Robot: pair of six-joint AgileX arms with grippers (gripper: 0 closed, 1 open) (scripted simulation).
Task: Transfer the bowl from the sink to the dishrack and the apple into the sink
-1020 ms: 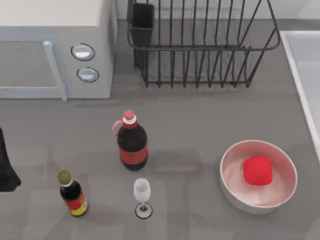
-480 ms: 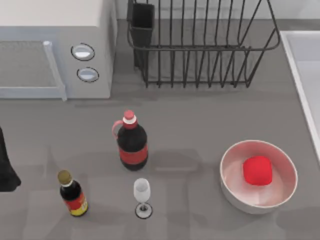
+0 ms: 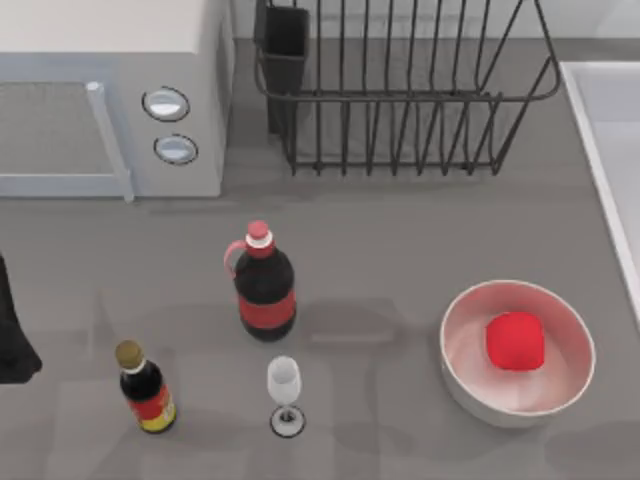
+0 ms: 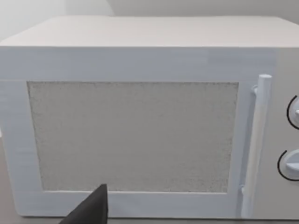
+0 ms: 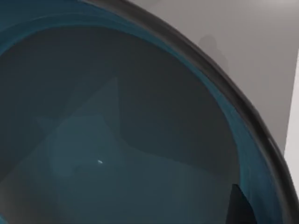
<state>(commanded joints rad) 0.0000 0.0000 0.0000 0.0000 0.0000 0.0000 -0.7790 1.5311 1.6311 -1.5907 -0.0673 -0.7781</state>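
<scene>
Looking down, I see a grey table [image 3: 400, 240] with a white microwave [image 3: 110, 100] at its far left, the black dishrack [image 3: 400, 90] at the far middle with a utensil cup [image 3: 285, 45] at its left corner, and the pale sink [image 3: 610, 150] along the right edge. Nearer stand a white bowl [image 3: 470, 385] on the right with the apple [image 3: 515, 340] resting inside it, a dark red-capped bottle [image 3: 264, 285] in the middle, a smaller sauce bottle [image 3: 145, 388] to its left and a small clear glass [image 3: 285, 392] between and in front of them.

My left arm [image 3: 12, 340] sits at the table's left edge, facing the microwave door [image 4: 133, 135]; a dark fingertip [image 4: 91, 210] of my left gripper juts in just before that door, touching nothing I can see, and I cannot tell how far it is open.

My right wrist camera looks close into the teal-blue bowl [image 5: 117, 130], its dark rim curving against the pale sink floor [image 5: 233, 42]. A dark sliver [image 5: 240, 205] near the rim may be one of my right gripper's fingers; whether it grips the bowl I cannot tell.
</scene>
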